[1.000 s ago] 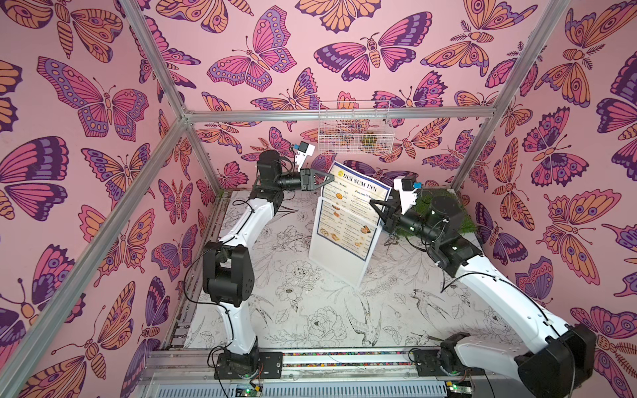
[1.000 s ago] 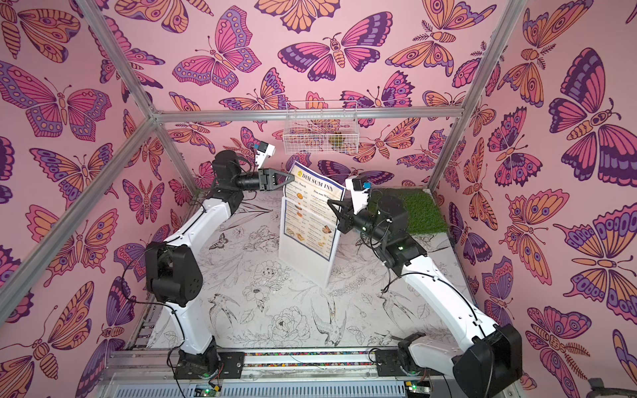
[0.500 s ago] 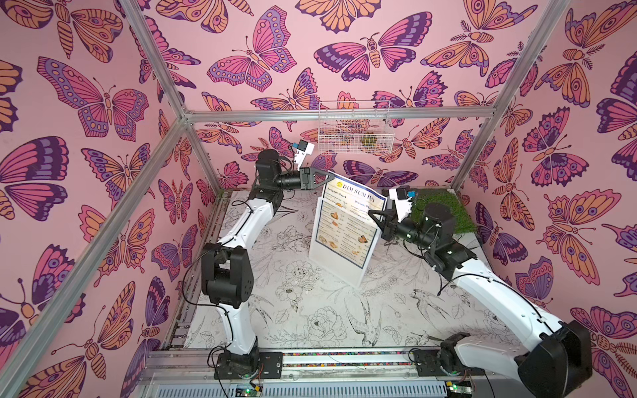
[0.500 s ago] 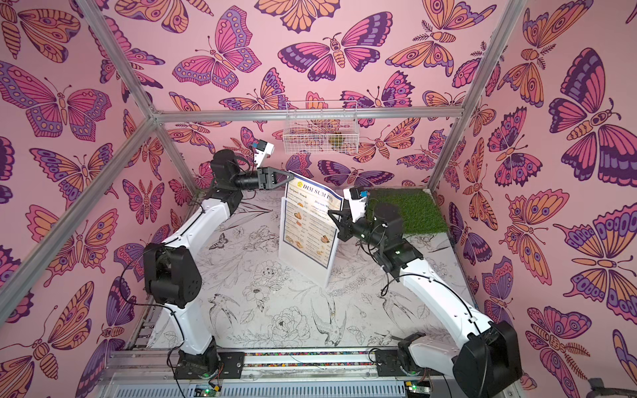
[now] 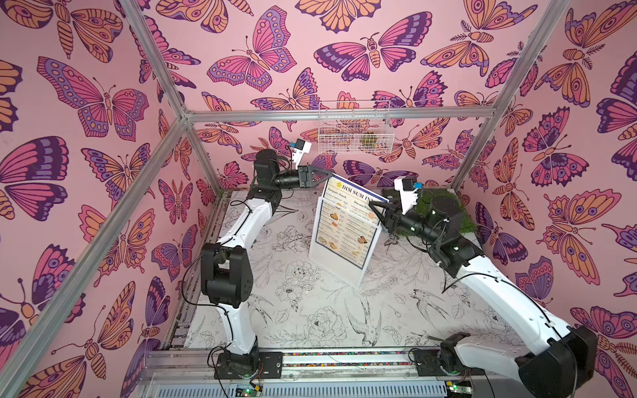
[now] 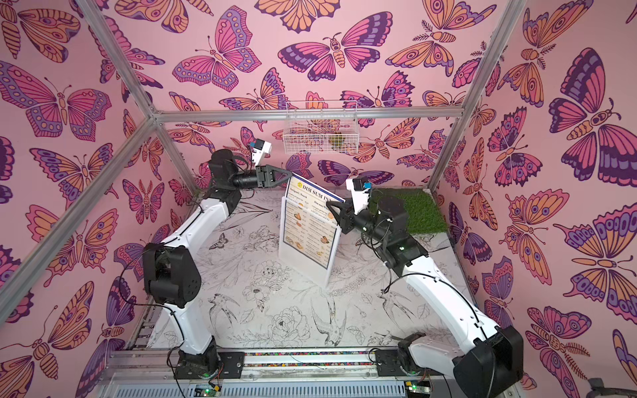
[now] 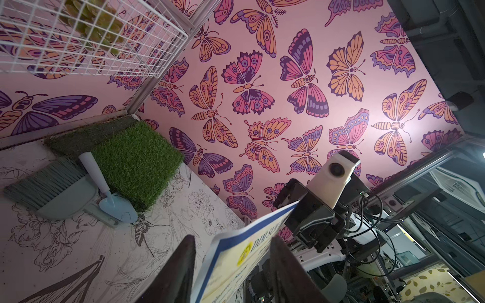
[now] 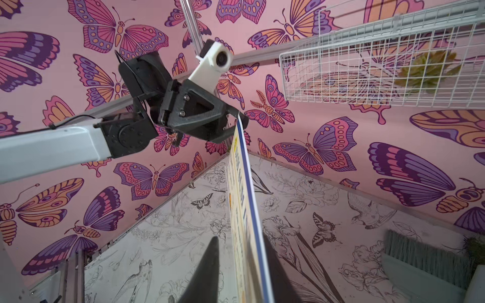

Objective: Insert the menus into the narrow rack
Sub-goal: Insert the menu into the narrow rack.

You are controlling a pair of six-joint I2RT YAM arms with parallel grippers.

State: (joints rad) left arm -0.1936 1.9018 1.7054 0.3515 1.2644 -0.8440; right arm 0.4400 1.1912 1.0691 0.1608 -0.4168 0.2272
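menu (image 5: 351,193) top edge juts above rack (image 5: 315,253); left claw (image 5: 329,172), right claw (image 5: 374,208) straddle it.

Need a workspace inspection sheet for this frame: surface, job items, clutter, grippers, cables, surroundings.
Surface: table, floral line-drawing cover.
Job's things: menu sits in the rack, with its header above the rim. The rack stands on the table.
Clutter: grass mat in the far right corner, with a brush and a trowel at its edge.
Grippers: left gripper open, straddling the menu's top corner. Right gripper slightly open around its side edge.
Cables: black cables run along both arms, apart from the menu.
Surroundings: butterfly walls and metal frame. Wire basket holds a green plant.
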